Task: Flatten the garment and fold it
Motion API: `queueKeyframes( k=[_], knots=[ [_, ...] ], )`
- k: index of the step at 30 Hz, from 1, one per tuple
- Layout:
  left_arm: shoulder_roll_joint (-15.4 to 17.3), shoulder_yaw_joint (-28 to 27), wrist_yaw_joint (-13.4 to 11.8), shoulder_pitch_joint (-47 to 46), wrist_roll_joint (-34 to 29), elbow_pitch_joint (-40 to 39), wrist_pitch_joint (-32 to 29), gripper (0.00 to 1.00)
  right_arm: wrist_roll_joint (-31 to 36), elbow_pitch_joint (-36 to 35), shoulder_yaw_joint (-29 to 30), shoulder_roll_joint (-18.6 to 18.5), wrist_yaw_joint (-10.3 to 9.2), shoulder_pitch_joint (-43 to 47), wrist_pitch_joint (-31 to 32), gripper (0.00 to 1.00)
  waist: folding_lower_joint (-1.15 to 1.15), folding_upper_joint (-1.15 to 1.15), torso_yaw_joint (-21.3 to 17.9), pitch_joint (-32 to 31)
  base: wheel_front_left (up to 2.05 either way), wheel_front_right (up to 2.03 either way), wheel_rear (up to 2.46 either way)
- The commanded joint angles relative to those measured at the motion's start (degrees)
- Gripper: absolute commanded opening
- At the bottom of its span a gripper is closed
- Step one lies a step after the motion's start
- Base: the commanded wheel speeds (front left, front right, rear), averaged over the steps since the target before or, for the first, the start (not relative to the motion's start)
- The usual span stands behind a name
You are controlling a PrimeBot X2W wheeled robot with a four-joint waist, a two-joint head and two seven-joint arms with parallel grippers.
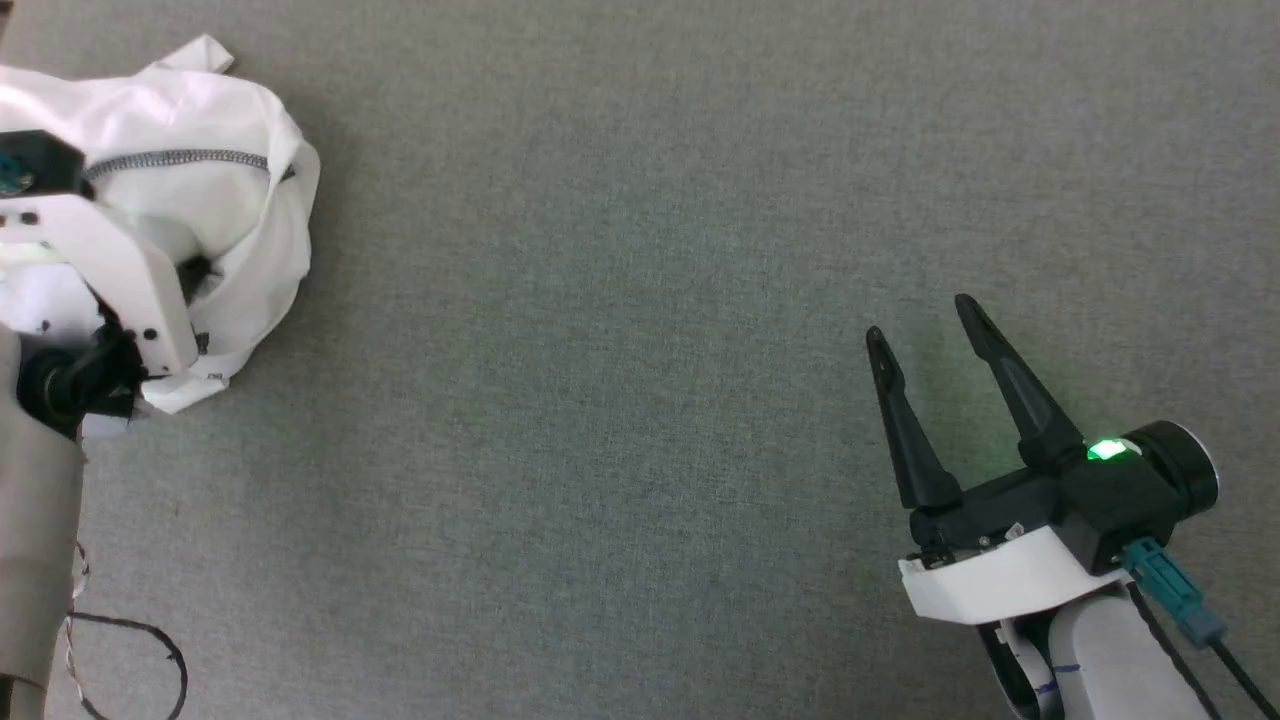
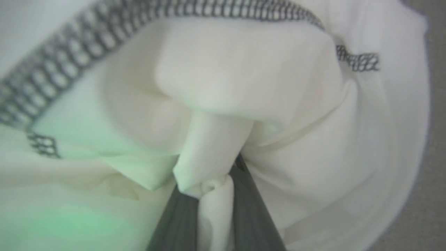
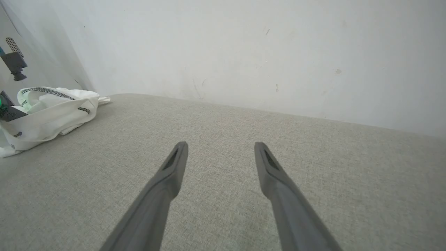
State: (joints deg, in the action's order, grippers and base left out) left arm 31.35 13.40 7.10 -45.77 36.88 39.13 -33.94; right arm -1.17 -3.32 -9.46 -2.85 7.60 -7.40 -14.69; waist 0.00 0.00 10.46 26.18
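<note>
The garment lies crumpled in a heap at the far left of the grey surface, white with a dark zigzag seam across its top. My left arm's white wrist reaches into the heap, and its fingertips are buried in cloth there. In the left wrist view my left gripper is shut on a bunched fold of the garment, pinched between the two grey fingers. My right gripper stands open at the lower right, far from the cloth and holding nothing. Its spread fingers hover over bare surface, with the garment far to the left.
A grey woven surface stretches between the heap and my right gripper. A white wall rises behind its far edge. A thin black cable loop lies at the lower left beside my left arm.
</note>
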Motion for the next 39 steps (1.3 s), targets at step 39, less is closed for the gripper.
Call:
queueKeyframes(
  k=[39],
  knots=[
    [-16.1, 30.5, 0.2, 7.3, -10.1, -26.9, 26.0, 0.0, -7.3, 4.8, 14.8, 0.0, -0.11, 1.1, -0.3, 1.0, 0.0, 0.0, -21.1, -17.5, 0.0, 0.0, 0.0]
  ],
)
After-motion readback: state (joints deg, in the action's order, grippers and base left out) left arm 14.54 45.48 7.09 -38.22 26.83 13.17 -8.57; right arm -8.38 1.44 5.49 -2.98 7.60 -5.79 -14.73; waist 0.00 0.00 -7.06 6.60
